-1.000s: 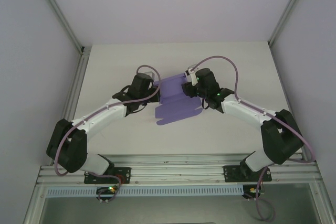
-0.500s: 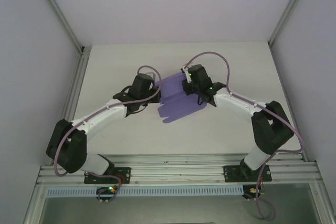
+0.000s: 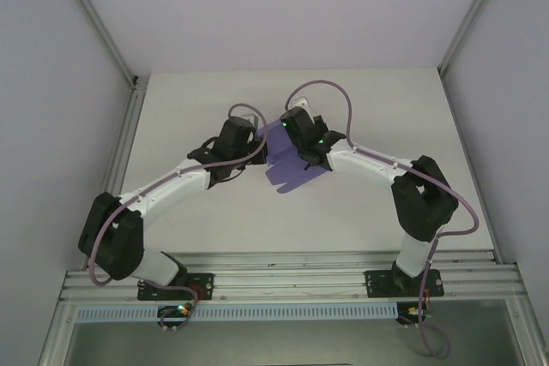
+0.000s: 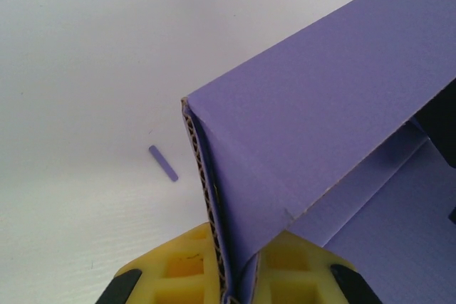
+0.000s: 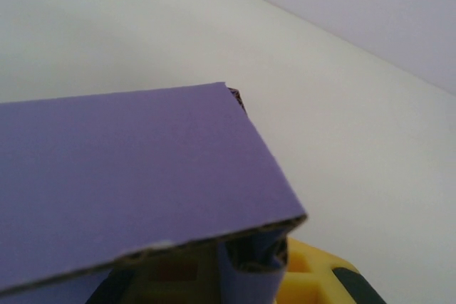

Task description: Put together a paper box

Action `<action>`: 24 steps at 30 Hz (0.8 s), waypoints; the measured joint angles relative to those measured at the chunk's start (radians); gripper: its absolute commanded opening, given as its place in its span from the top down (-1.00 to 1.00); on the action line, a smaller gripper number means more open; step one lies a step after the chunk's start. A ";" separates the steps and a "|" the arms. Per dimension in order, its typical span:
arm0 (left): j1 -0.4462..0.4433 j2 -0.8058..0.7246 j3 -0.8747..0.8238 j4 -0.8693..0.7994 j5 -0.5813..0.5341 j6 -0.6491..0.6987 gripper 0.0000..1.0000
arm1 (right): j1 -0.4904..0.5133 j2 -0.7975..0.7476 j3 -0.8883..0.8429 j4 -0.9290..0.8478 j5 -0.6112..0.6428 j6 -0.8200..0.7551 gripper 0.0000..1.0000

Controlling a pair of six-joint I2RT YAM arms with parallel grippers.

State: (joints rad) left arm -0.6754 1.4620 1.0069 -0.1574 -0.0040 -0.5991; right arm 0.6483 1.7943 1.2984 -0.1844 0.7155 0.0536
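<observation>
The half-folded paper box sits mid-desk between the arms. Left jaws pinch its wall edge. Its panel partly hides the right jaws, which pinch another flap. A purple scrap lies near.

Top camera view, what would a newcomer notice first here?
A half-folded purple corrugated-card paper box sits mid-table between both arms. The left gripper clamps one raised wall edge; the right gripper pinches another flap. A small purple scrap lies on the white table beside it.
</observation>
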 measured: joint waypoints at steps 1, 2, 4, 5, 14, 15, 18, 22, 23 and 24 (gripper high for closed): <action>0.000 0.010 0.008 0.003 -0.001 0.000 1.00 | 0.002 0.011 0.010 -0.001 0.027 0.003 0.80; 0.001 0.017 0.013 0.005 -0.001 0.000 1.00 | 0.002 0.020 0.016 -0.003 0.042 0.005 0.80; 0.001 0.029 0.017 0.009 -0.001 -0.003 1.00 | 0.003 0.029 0.020 -0.003 0.063 0.008 0.81; 0.001 0.031 0.017 0.011 0.000 -0.004 1.00 | 0.003 0.032 0.020 -0.003 0.067 0.010 0.81; 0.002 0.032 0.027 -0.035 -0.018 -0.008 1.00 | -0.013 -0.032 -0.124 0.178 -0.087 -0.009 0.67; 0.002 0.032 0.027 -0.044 -0.018 -0.008 1.00 | -0.023 -0.054 -0.164 0.213 -0.137 -0.013 0.55; 0.003 0.028 0.027 -0.076 -0.023 -0.007 1.00 | -0.060 -0.122 -0.273 0.317 -0.275 -0.039 0.03; 0.003 0.008 0.027 -0.105 -0.030 -0.007 1.00 | -0.113 -0.193 -0.360 0.399 -0.432 -0.062 -0.22; 0.003 0.003 0.027 -0.107 -0.032 -0.007 1.00 | -0.119 -0.204 -0.365 0.401 -0.460 -0.066 -0.31; 0.004 0.000 0.027 -0.111 -0.038 -0.007 1.00 | -0.123 -0.216 -0.368 0.401 -0.488 -0.075 -0.37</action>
State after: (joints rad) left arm -0.6716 1.4624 1.0344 -0.2680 -0.0422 -0.6064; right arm 0.5251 1.5787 0.9306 0.2169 0.2272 -0.0216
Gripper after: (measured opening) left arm 0.069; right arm 0.622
